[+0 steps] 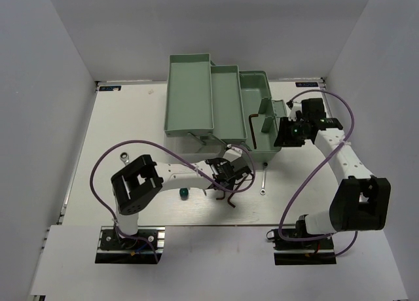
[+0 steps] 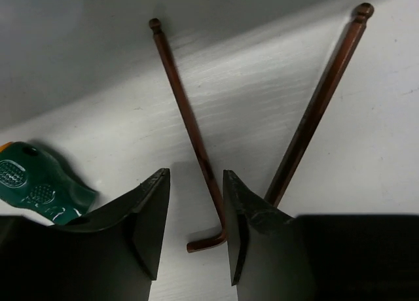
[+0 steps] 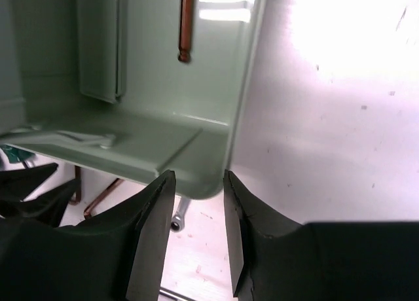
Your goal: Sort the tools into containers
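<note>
The mint-green toolbox (image 1: 190, 95) stands at the back middle with its trays folded out. One dark hex key (image 1: 254, 125) lies in its right compartment and also shows in the right wrist view (image 3: 186, 26). My left gripper (image 2: 196, 206) is open, low over the table, its fingers either side of the bent end of a hex key (image 2: 190, 124). A second hex key (image 2: 321, 98) lies to its right. A green-handled screwdriver (image 2: 33, 183) lies to the left. My right gripper (image 3: 196, 206) is open and empty over the toolbox's near right corner (image 3: 203, 177).
A silver wrench (image 1: 264, 180) lies on the table just in front of the toolbox, its end visible in the right wrist view (image 3: 177, 219). Another wrench (image 1: 122, 158) lies at the left. Purple cables (image 1: 98, 170) loop over both arms. White walls enclose the table.
</note>
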Controlling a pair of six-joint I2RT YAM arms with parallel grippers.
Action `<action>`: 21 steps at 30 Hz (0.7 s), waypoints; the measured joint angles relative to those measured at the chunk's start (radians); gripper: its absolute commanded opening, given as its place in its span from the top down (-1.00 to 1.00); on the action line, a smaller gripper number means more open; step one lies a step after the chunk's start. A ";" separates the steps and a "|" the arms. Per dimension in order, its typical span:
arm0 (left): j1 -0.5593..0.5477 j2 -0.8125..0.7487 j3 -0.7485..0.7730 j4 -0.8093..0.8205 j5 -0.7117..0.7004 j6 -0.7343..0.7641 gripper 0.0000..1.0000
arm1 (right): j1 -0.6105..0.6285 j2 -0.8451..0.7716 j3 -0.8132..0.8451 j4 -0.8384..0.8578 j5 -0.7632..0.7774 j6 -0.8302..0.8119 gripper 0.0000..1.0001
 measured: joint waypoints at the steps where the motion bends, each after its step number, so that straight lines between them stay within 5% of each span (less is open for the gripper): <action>1: 0.000 0.000 0.000 -0.004 -0.006 -0.005 0.05 | -0.010 -0.003 -0.016 0.001 -0.006 0.000 0.16; 13: 0.000 0.056 0.032 0.002 -0.003 -0.047 0.28 | -0.101 -0.055 -0.057 0.011 -0.095 0.019 0.16; 21: -0.008 0.059 0.020 0.033 0.000 -0.074 0.82 | -0.151 -0.061 -0.072 0.020 -0.154 0.031 0.11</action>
